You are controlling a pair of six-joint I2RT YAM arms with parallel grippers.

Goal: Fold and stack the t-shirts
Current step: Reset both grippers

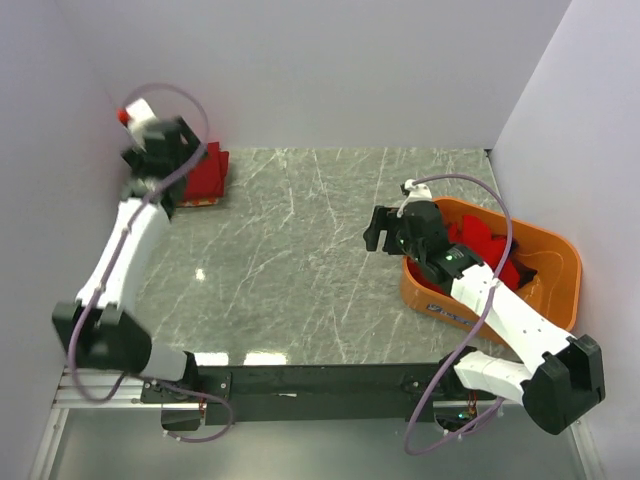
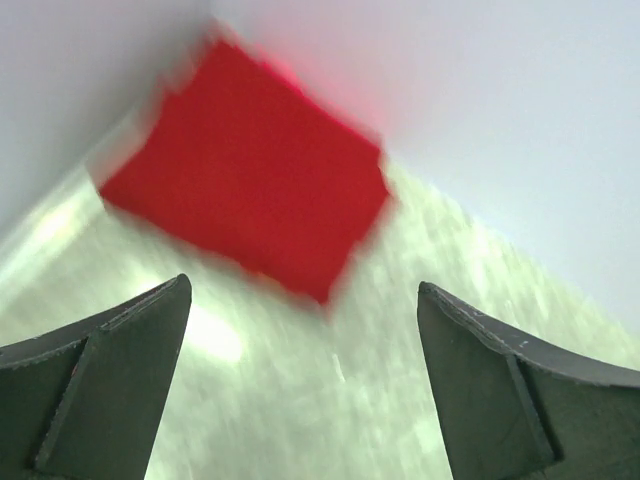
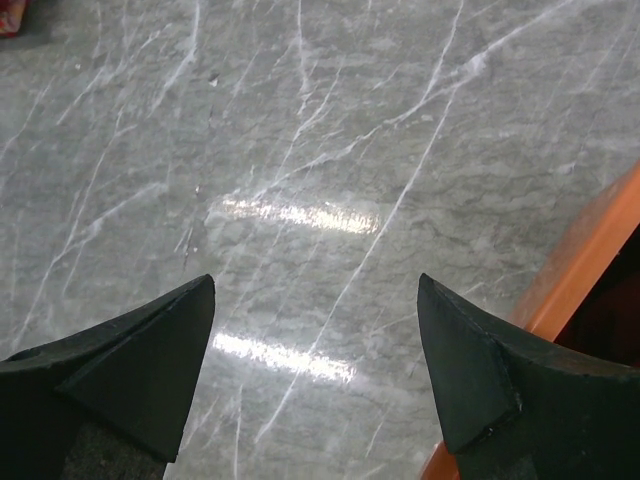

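A folded dark red t-shirt (image 1: 206, 176) lies at the table's far left corner, against the wall; the left wrist view shows it blurred as a red square (image 2: 250, 165). My left gripper (image 2: 303, 292) hangs above and just short of it, open, nothing between the fingers. More dark red t-shirts (image 1: 485, 243) lie crumpled in the orange tub (image 1: 545, 250) at the right. My right gripper (image 3: 315, 283) hovers over bare marble beside the tub's left rim (image 3: 585, 262), open and empty. In the top view the right gripper (image 1: 384, 229) points left.
The grey marble table (image 1: 300, 270) is walled at the back and on both sides. The left arm (image 1: 125, 250) stretches along the left wall. The right arm (image 1: 490, 300) crosses over the tub's near corner.
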